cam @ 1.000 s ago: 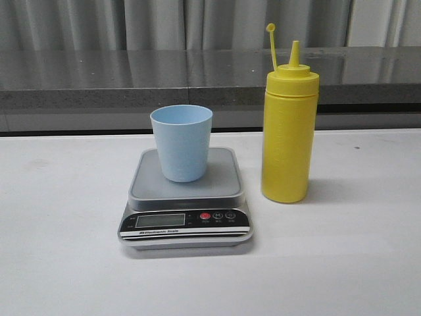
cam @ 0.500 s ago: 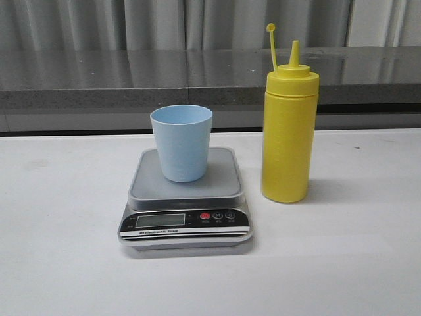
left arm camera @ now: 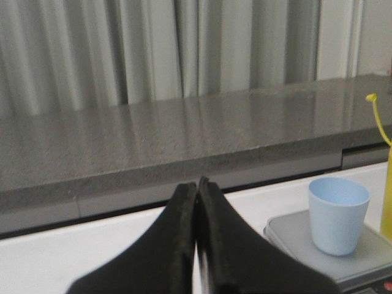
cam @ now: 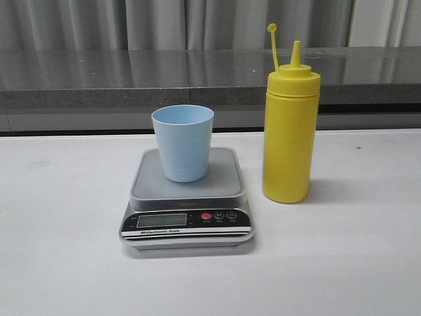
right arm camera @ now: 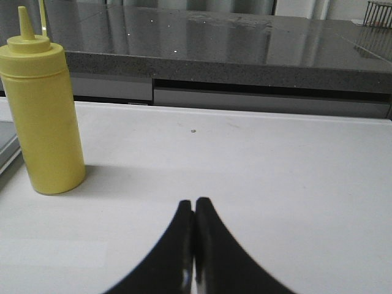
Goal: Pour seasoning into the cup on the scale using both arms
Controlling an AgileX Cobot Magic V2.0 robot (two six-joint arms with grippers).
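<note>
Pale blue cup (cam: pixel 183 142) upright on the grey platform of the scale (cam: pixel 187 204), toward its rear centre, mouth open to the top. Scale flat on the white desk (cam: pixel 66 263), display and red and dark buttons along the front edge, facing the camera. Readout too faint to read.

Yellow bottle (cam: pixel 289 125) upright on the desk just right of the scale, apart from it, not touching the cup. Taller than the cup, pointed nozzle bare, small cap up on its thin tether beside the nozzle.

Left gripper (left arm camera: pixel 196 184) seen only in the left wrist view: jaws pressed together, nothing between them, raised off the desk, well short of the scale. Cup on its platform also in that view, with a sliver of the bottle and the cap tether at the edge of the frame.

Right gripper (right arm camera: pixel 194 205) seen only in the right wrist view: jaws likewise pressed together and empty, above bare desk. Bottle standing well apart from it, with a corner of the scale just beside the bottle.

Neither arm visible in the front view. Grey counter (cam: pixel 131 79) and pale curtain (cam: pixel 164 23) behind the desk.
</note>
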